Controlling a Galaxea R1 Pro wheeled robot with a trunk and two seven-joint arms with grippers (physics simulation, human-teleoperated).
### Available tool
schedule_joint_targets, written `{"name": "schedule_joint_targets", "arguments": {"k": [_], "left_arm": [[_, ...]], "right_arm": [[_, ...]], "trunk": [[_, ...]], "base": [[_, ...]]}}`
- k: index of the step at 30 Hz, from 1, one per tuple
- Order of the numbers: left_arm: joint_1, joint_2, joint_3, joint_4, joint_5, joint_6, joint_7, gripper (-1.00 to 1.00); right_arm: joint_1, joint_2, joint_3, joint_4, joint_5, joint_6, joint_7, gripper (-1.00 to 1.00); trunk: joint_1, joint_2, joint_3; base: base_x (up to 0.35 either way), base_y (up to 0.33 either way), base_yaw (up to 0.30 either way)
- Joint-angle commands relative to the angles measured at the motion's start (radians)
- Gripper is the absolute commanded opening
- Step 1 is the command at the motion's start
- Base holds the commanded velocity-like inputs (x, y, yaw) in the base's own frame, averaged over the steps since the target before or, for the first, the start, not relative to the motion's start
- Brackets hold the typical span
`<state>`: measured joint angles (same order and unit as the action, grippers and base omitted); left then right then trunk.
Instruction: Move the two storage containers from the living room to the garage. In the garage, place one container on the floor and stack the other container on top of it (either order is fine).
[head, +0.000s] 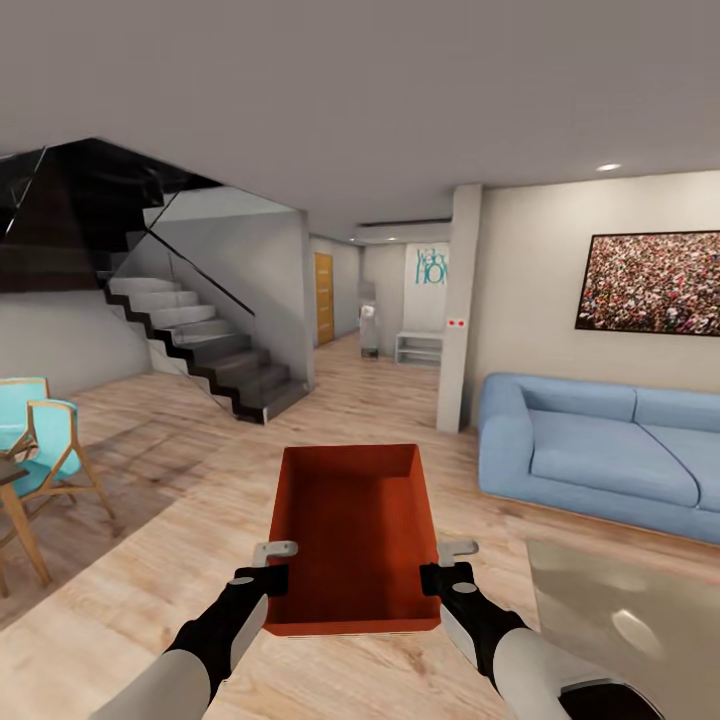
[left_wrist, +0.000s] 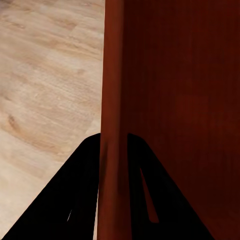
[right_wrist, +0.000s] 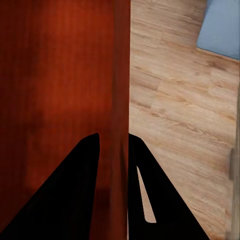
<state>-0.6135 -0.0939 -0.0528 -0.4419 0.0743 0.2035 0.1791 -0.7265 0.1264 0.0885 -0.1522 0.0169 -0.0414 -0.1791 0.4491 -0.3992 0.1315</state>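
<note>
I hold one red-orange storage container (head: 352, 535) in front of me, lidless and level, above the light wood-plank floor of the living room. My left gripper (head: 268, 578) is shut on its left wall near the front corner. My right gripper (head: 438, 575) is shut on its right wall. In the left wrist view the red wall (left_wrist: 114, 125) runs between the two dark fingers (left_wrist: 75, 200). The right wrist view shows the same: the container wall (right_wrist: 117, 100) clamped between black fingers (right_wrist: 150, 200). The inside of the bin is empty.
A blue sofa (head: 600, 450) stands at the right with a pale table (head: 630, 620) before it. A pillar (head: 458, 310) rises ahead right. A dark staircase (head: 200, 350) climbs at the left. Turquoise chairs (head: 40, 440) sit at the far left. A corridor (head: 370, 330) opens straight ahead.
</note>
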Motion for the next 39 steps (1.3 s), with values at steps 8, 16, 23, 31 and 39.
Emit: {"name": "schedule_joint_targets", "arguments": {"k": [8,16,23,31,39], "left_arm": [[0.0,0.005,0.016,-0.001,-0.009,0.008,0.028,-1.0],[0.0,0.005,0.016,0.0,-0.01,0.008,0.028,-1.0],[0.0,0.005,0.016,0.0,-0.008,0.008,0.028,-1.0],[0.0,0.005,0.016,0.0,-0.008,0.008,0.028,-1.0],[0.0,0.005,0.016,0.0,-0.008,0.008,0.028,-1.0]], "right_arm": [[-0.001,-0.001,-0.01,-0.002,0.008,-0.002,-0.007,-1.0],[-0.001,-0.001,-0.01,-0.002,0.008,-0.002,-0.007,-1.0],[-0.001,-0.001,-0.011,-0.001,0.008,-0.002,-0.007,-1.0],[-0.001,-0.001,-0.012,-0.002,0.008,-0.002,-0.007,-1.0],[-0.001,0.001,-0.01,-0.001,0.008,-0.001,-0.007,-1.0]], "trunk": [[0.001,-0.001,0.0],[0.001,-0.001,0.0],[0.001,-0.001,0.0],[0.001,-0.001,0.0],[0.001,-0.001,0.0]], "base": [[0.322,0.115,0.0],[0.322,0.115,0.0],[0.322,0.115,0.0],[0.322,0.107,0.0],[0.323,0.031,-0.122]]}}
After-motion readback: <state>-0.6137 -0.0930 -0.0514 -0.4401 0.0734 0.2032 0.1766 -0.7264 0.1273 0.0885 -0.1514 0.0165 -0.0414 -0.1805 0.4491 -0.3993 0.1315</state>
